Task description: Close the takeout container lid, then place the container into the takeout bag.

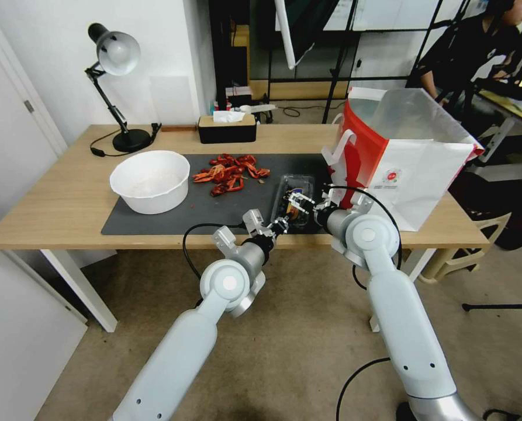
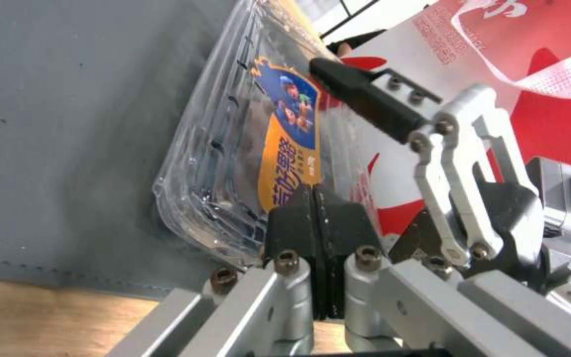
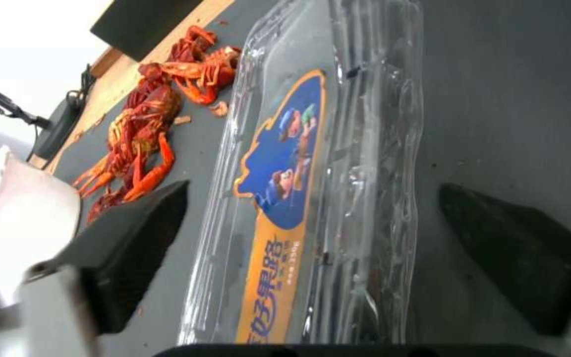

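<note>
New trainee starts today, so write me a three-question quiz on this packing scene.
1. True or false: the right hand is open, with one finger on each side of the takeout container.
2. What lies on the grey mat between the white bowl and the takeout container? A. noodles B. crayfish C. grapes
3. Fill in: the left hand, at the takeout container's near end, is ___.
Key: 1 true; 2 B; 3 shut.

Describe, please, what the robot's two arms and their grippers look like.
Both arms are smooth pale grey-white tubes with round disc-shaped joints, and a thin black cable loops beside each wrist. The left gripper has flat black pads on silver metal links fastened with dark bolts. The right gripper has black wedge-shaped pads, on a silver linkage over a black body.
</note>
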You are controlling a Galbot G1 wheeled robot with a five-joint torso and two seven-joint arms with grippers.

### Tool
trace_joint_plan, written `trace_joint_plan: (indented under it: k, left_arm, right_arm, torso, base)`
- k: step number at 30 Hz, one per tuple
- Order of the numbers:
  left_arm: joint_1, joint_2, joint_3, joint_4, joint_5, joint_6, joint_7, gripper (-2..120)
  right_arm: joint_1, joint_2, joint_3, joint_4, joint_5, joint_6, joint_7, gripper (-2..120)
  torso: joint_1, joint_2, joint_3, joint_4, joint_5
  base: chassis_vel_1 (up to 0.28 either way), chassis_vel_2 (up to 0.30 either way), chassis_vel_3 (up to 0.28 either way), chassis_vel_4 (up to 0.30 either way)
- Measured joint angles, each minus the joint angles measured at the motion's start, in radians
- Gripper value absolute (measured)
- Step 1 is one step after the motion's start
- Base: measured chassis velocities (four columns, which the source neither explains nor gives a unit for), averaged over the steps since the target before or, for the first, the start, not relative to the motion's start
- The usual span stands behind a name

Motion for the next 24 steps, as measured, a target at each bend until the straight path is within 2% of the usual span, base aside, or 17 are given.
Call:
trace_joint_plan:
  k: [4,5,7,9,11,13,16,17,19,21,22,24]
  left_arm:
    - [0.000,0.000,0.000,0.000,0.000,-0.001,-0.001,0]
    - [0.000,0.000,0.000,0.000,0.000,-0.001,-0.001,0]
    - [0.000,0.000,0.000,-0.001,0.000,-0.001,-0.001,0]
    - [0.000,0.001,-0.001,-0.001,0.000,-0.001,-0.001,0]
    - [0.001,0.002,-0.001,-0.005,0.000,-0.002,-0.001,0]
    - [0.002,0.003,-0.002,-0.008,0.000,-0.002,-0.001,0]
    - [0.002,0.005,-0.002,-0.014,-0.003,-0.003,-0.002,0]
    - [0.002,0.005,-0.002,-0.014,-0.003,-0.003,-0.002,0]
    - [0.001,0.006,-0.003,-0.018,-0.004,-0.005,-0.003,0]
    - [0.001,0.006,-0.003,-0.020,-0.005,-0.005,-0.004,0]
    - [0.001,0.006,-0.003,-0.020,-0.005,-0.005,-0.004,0]
    - [0.000,0.005,-0.003,-0.020,-0.005,-0.006,-0.005,0]
  right_arm:
    - [-0.002,-0.003,0.002,-0.006,0.017,0.000,0.000,73]
    - [-0.002,-0.003,0.002,-0.006,0.017,0.000,0.000,73]
    - [-0.003,-0.003,0.002,-0.008,0.022,0.000,-0.003,63]
    - [-0.003,-0.002,0.001,-0.008,0.024,0.000,-0.003,60]
    - [-0.002,0.006,0.000,-0.012,0.027,0.000,0.001,48]
    - [-0.002,0.010,0.000,-0.014,0.027,0.000,0.003,44]
    - [-0.005,0.018,-0.003,-0.016,0.028,0.000,0.009,31]
    - [-0.005,0.018,-0.003,-0.016,0.028,0.000,0.009,31]
    - [-0.009,0.021,-0.004,-0.016,0.028,0.000,0.012,19]
    - [-0.011,0.021,-0.004,-0.014,0.029,0.000,0.015,11]
    - [-0.011,0.021,-0.004,-0.014,0.029,0.000,0.015,11]
    - [-0.013,0.019,-0.004,-0.006,0.034,0.000,0.019,2]
  torso:
    - [0.000,0.000,0.000,0.0000,0.0000]
    - [0.000,0.000,0.000,0.0000,0.0000]
    - [0.000,0.000,0.000,0.0000,0.0000]
    - [0.000,0.000,0.000,0.0000,0.0000]
    - [0.000,0.000,0.000,0.0001,0.0000]
    - [0.000,0.000,0.000,0.0000,0.0000]
    - [0.000,0.000,0.000,0.0001,0.0000]
    - [0.000,0.000,0.000,0.0001,0.0000]
    - [0.000,0.000,0.000,0.0001,0.0000]
    - [0.000,0.000,0.000,0.0001,0.0000]
    - [0.000,0.000,0.000,0.0001,0.0000]
    - [0.000,0.000,0.000,0.0001,0.0000]
  base:
    - [0.000,0.000,0.000,0.000]
    - [0.000,0.000,0.000,0.000]
    - [0.000,0.000,0.000,0.000]
    - [0.000,0.000,0.000,0.000]
    - [0.000,0.000,0.000,0.000]
    - [0.000,0.000,0.000,0.000]
    - [0.000,0.000,0.000,0.000]
    - [0.000,0.000,0.000,0.000]
    - [0.000,0.000,0.000,0.000]
    - [0.000,0.000,0.000,0.000]
    - [0.000,0.000,0.000,0.000]
    - [0.000,0.000,0.000,0.000]
